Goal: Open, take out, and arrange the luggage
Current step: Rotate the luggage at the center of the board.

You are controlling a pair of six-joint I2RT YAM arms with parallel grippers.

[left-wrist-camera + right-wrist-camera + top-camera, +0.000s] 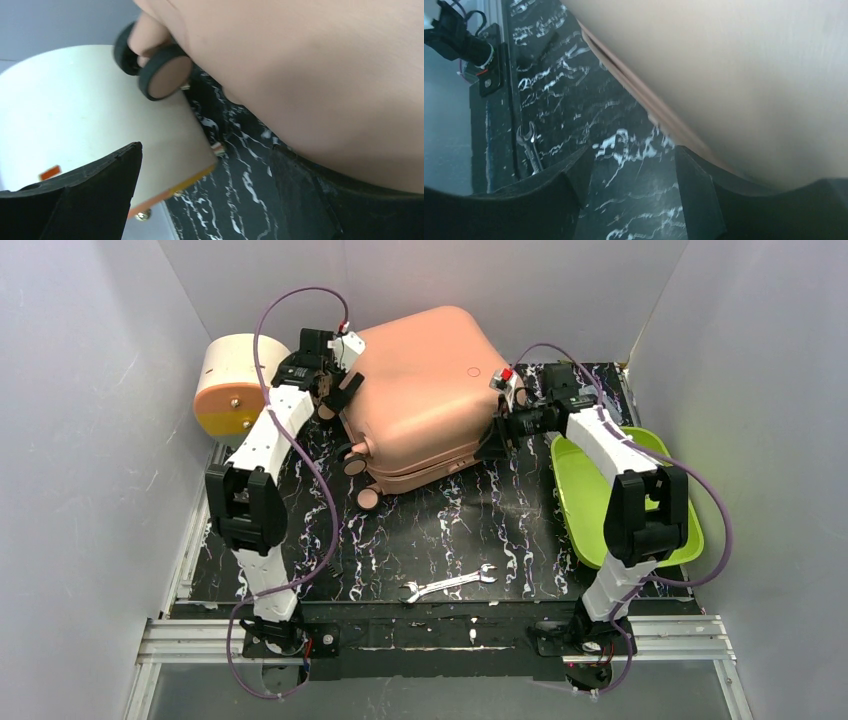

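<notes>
Black matting [480, 530] veined with white marbling covers the table between plain pale walls. Toward its back lies the luggage [425, 390], a smooth salmon-pink hard shell with rounded corners, shut along its seam, its small dark-rimmed wheels [165, 75] turned to my left side. My left gripper [207, 150] stands spread wide beside a wheel, holding nothing. My right gripper [631, 150] is parted too, bare matting between its black fingers, the shell's curved flank just beside one of them.

The left arm [265, 435] and right arm [612, 445] are extended forward, angled inward, their jaws held apart.
</notes>
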